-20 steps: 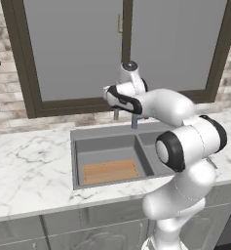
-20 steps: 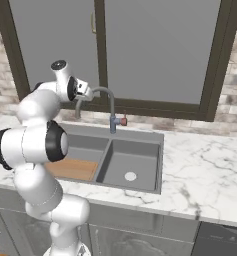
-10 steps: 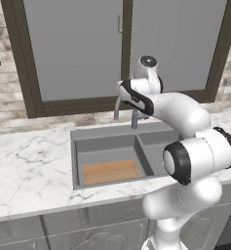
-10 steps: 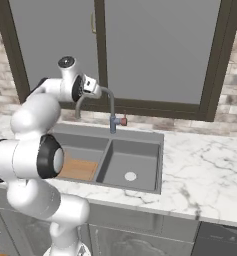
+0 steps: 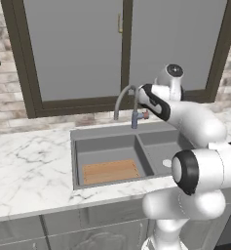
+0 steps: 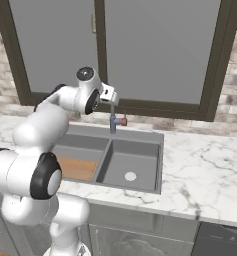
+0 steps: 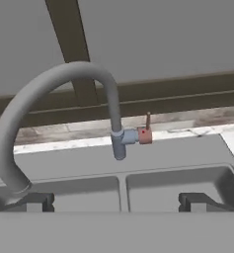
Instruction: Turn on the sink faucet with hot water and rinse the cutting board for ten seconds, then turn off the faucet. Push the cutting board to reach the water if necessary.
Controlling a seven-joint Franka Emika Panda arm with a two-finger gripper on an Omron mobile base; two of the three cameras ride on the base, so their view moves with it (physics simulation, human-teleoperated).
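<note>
Claw (image 7: 116, 201) spread, facing sink faucet (image 7: 119, 138) (window frame (image 7: 71, 44) behind), nothing btwn.

Grooved light-brown cutting board (image 5: 110, 171) flat in sink (image 5: 117, 134)'s larger basin; grey gooseneck faucet (image 7: 59, 104) behind.

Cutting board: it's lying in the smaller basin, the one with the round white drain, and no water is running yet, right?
Not quite. The cutting board lies in the larger basin of the sink, not the one with the drain; the left base view shows this. The rest holds: no water falls from the faucet.
</note>
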